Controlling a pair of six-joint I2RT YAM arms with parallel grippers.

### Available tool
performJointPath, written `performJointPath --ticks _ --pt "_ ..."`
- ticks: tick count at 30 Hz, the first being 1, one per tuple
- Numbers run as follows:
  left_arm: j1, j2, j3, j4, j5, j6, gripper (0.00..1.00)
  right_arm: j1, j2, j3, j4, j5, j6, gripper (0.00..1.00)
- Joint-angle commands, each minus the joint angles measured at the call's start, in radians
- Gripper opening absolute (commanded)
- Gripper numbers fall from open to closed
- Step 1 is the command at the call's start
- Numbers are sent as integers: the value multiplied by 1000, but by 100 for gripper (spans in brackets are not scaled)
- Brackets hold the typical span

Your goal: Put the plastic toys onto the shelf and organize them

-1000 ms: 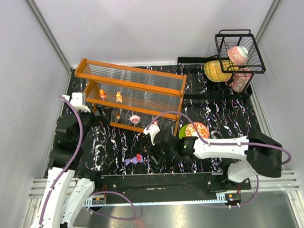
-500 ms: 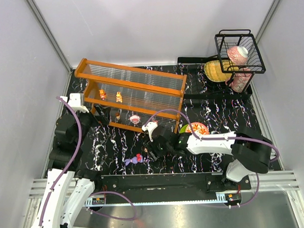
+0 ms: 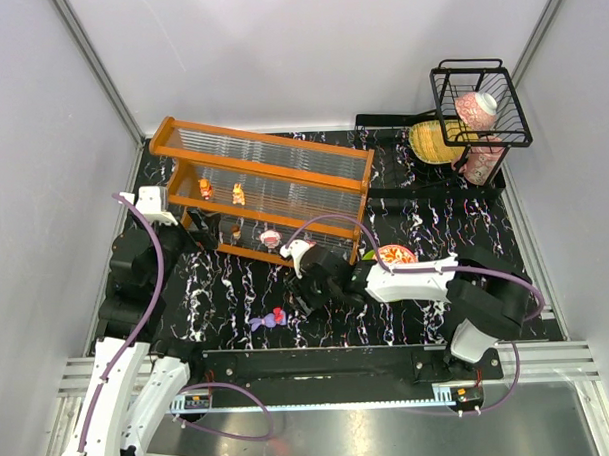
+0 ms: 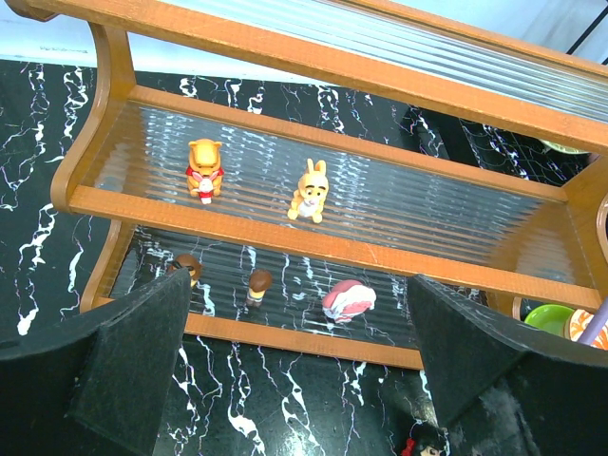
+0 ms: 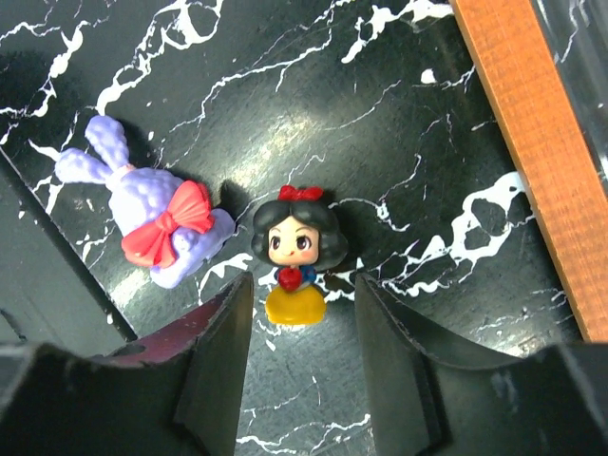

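The shelf (image 3: 263, 179) stands at the back left. It holds an orange bear (image 4: 204, 167) and a yellow rabbit (image 4: 308, 191) on its upper tier, and a pink-and-white toy (image 4: 349, 298) and two brown-headed figures (image 4: 257, 288) below. My left gripper (image 4: 294, 380) hangs wide open in front of the shelf, holding nothing. On the table lie a black-haired figurine in a yellow skirt (image 5: 296, 255) and a purple bunny with a red bow (image 5: 161, 228). My right gripper (image 5: 299, 313) is open, with one finger on each side of the figurine's skirt and a small gap on both sides.
A green plate with a patterned bowl (image 3: 391, 257) sits just right of my right wrist. The shelf's orange frame (image 5: 532, 161) runs close on the right in the right wrist view. A black wire basket (image 3: 480, 102) and a yellow object (image 3: 432, 141) stand at the back right.
My right arm has reached further left, down to the two loose toys, and its jaws have narrowed around the black-haired figurine. The left arm has not moved.
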Motion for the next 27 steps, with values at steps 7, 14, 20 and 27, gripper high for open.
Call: performJointPath --ticks 7,14,20,27 --pt "-1 3 22 31 -20 15 99 -19 38 47 43 -26 -25 50" --pt "-1 -3 16 31 -19 14 99 -19 44 33 45 -37 -14 45" --pt "-1 -8 13 31 -20 10 99 -19 48 32 45 -53 -13 39" --pt "-1 -13 12 31 -19 -2 99 -19 50 30 40 -64 -8 2"
